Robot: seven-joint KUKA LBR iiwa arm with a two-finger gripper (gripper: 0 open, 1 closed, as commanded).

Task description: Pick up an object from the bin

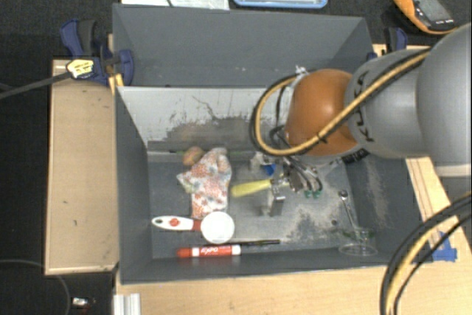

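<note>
Closely beside tool [276, 204]: yellow piece [251, 188], patterned cloth [209, 181].

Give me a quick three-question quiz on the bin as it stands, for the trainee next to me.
1. True or false: the red marker lies along the wall of the bin nearest the view's bottom edge.
2. Fill in: the patterned cloth bundle lies to the view's ___ of the end effector.
3. Which thing lies closest to the end effector? A) red marker B) patterned cloth bundle C) yellow piece

Key: 1 true; 2 left; 3 C.
</note>
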